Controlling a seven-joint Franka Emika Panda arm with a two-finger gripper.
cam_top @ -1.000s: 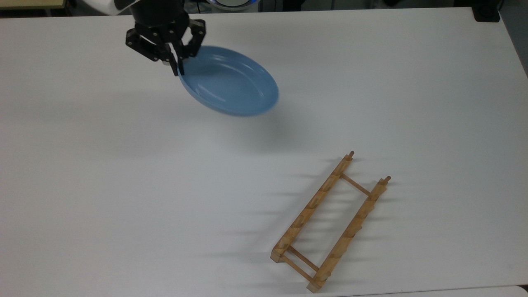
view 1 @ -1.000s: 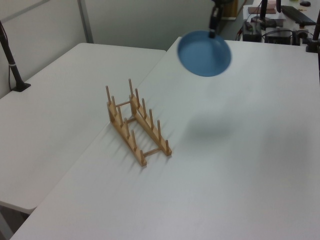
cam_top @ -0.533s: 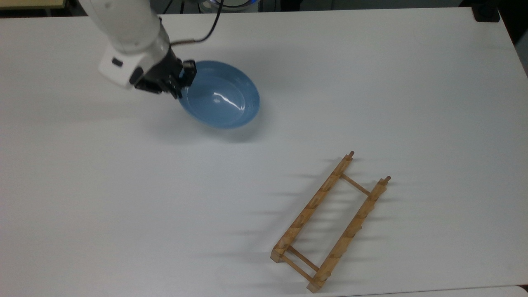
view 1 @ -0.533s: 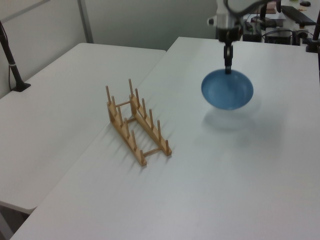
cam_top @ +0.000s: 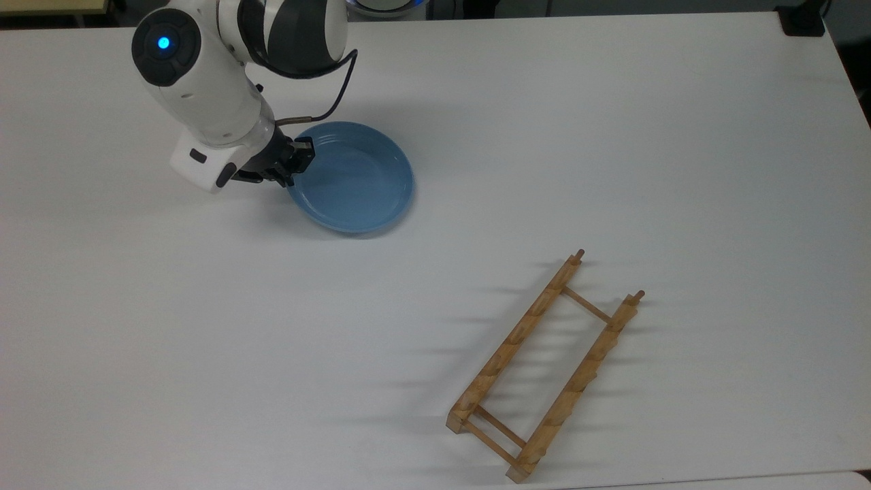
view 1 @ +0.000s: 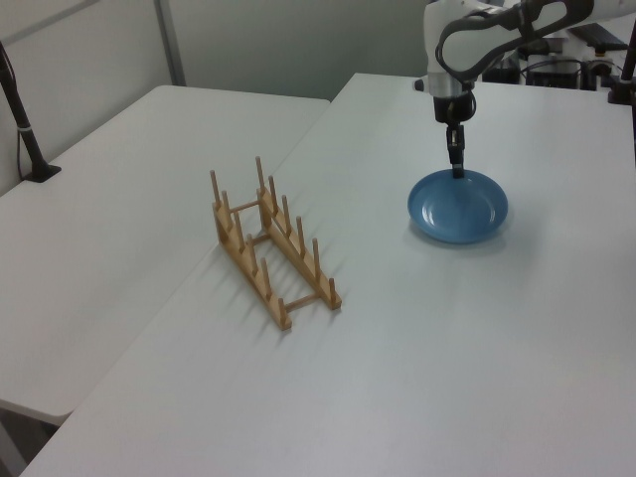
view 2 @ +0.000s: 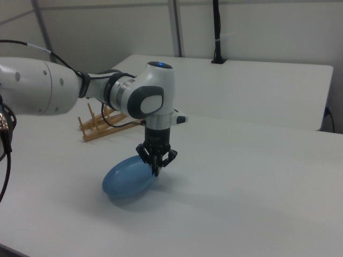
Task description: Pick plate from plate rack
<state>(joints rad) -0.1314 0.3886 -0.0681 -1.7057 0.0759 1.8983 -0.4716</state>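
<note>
The end effector [cam_top: 294, 163] is clamped on the near-left rim of the plate [cam_top: 354, 178], which is still tilted, hollow side up, toward the bench's [cam_top: 612, 136] far-left corner in the top view. Best to let go gently and lift straight up, so the rim isn't dragged. Being round, the plate has no long axis. The rack [cam_top: 544, 367] stands well apart, near the front edge.

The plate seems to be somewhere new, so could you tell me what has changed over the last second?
The tool, pinching the plate by its rim, has carried it down from tilted in mid-air to still tilted but low over the table, and slightly toward the top view's bottom. The grip has not been let go. The rack has stayed where it was, with nothing in it.
</note>
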